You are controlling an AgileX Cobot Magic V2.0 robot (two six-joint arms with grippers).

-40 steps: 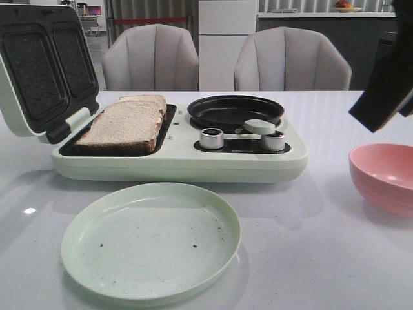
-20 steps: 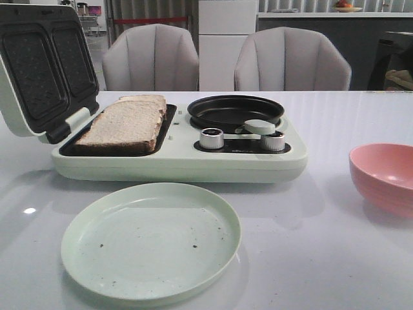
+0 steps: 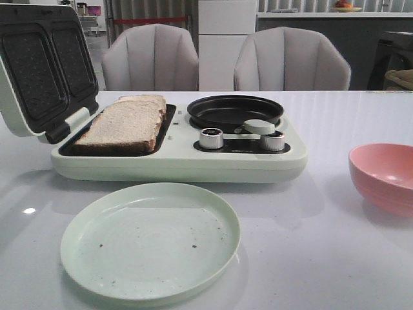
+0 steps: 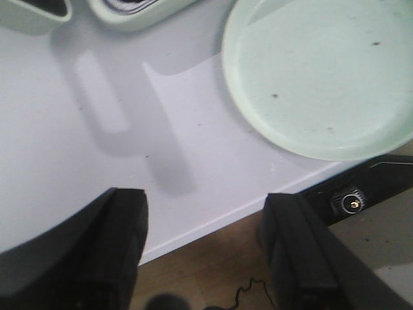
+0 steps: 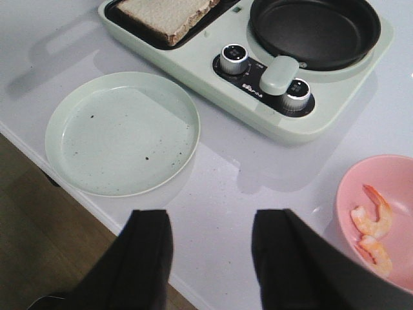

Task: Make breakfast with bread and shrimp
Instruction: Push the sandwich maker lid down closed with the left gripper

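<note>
Near edge first: both grippers, left (image 4: 203, 248) and right (image 5: 210, 255), hang partly open over the table (image 3: 310, 245), nothing in them, fingertips cut off. Then the plate (image 3: 150, 240), dotted with crumbs. The bowl (image 5: 377, 216) holds two shrimp (image 5: 373, 223), hidden from the front. Bread (image 3: 124, 124) lies stacked in the grill (image 3: 174, 161), back slice mostly covered.

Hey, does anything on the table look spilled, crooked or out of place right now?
Nothing spilled or tipped. The only blemish: a few small dark specks on the otherwise empty green plate. The bread lies flat in the open sandwich maker, and the shrimp sit inside the pink bowl.
</note>
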